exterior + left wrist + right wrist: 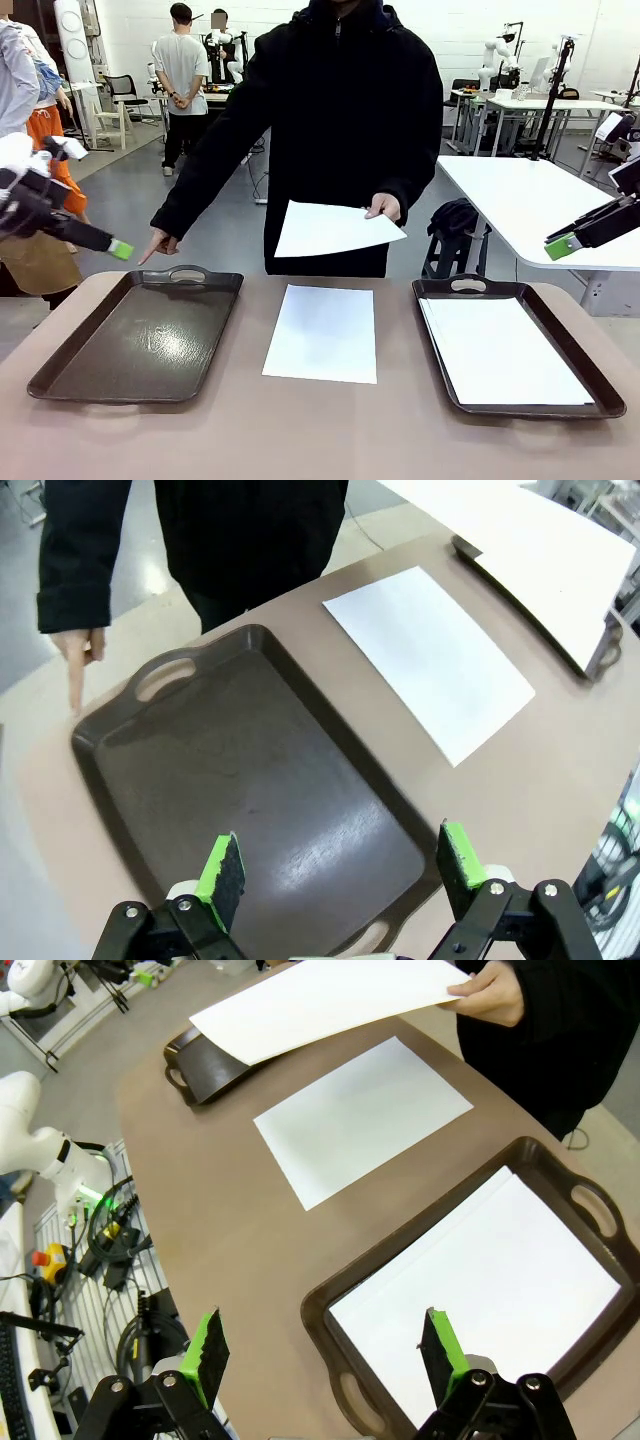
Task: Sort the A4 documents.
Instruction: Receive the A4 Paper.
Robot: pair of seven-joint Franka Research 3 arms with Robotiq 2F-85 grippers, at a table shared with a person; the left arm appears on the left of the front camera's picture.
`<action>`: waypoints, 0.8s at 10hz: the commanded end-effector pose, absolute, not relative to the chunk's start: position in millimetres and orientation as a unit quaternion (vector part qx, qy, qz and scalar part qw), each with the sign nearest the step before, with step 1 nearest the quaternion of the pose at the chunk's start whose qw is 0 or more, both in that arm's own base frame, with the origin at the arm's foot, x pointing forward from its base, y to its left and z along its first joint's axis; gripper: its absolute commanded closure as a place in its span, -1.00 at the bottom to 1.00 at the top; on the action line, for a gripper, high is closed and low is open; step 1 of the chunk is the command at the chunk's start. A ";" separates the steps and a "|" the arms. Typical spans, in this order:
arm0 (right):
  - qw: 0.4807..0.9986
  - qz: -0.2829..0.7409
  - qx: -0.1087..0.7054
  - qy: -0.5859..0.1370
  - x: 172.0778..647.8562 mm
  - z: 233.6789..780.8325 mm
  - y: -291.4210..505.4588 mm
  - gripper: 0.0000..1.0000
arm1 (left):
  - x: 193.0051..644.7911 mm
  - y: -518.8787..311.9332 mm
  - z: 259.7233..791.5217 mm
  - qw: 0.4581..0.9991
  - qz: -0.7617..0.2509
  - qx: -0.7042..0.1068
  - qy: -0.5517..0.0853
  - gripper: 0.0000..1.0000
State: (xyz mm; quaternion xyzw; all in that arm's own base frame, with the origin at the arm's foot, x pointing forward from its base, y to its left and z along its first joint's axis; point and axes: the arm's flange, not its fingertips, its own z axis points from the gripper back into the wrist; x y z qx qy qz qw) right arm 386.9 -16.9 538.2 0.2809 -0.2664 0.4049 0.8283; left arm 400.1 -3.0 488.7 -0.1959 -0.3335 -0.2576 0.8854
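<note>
Brown surface (330, 430) runs across the bottom of the front view. We see the left tray (140, 340) bare at lower left, a loose sheet (322, 333) flat at centre, and the right tray (470, 286) at lower right with a stack (500, 350) of sheets inside. At top centre a person has a raised sheet (335, 228) in the holding hand (383, 207). The pointing hand (157, 243) aims down beside the left tray's far corner. The left jaws hang at the left edge and the right jaws at the right edge.

In the left wrist view the left jaws are released, with the green pads (222, 870) wide apart over the left tray (250, 780). The loose sheet (430, 660) lies at upper right.

In the right wrist view the right jaws are likewise released, with the pads (207, 1350) apart over the right tray (320, 1335) and its stack (480, 1290). We see the loose sheet (360, 1115) above centre and the raised sheet (330, 1000) along the top.
</note>
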 end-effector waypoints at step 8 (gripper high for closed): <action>0.827 0.406 0.283 -0.266 387.0 537.3 -15.9 -1.00 | 547.3 -124.0 475.4 0.836 -0.113 -0.488 -0.223 -1.00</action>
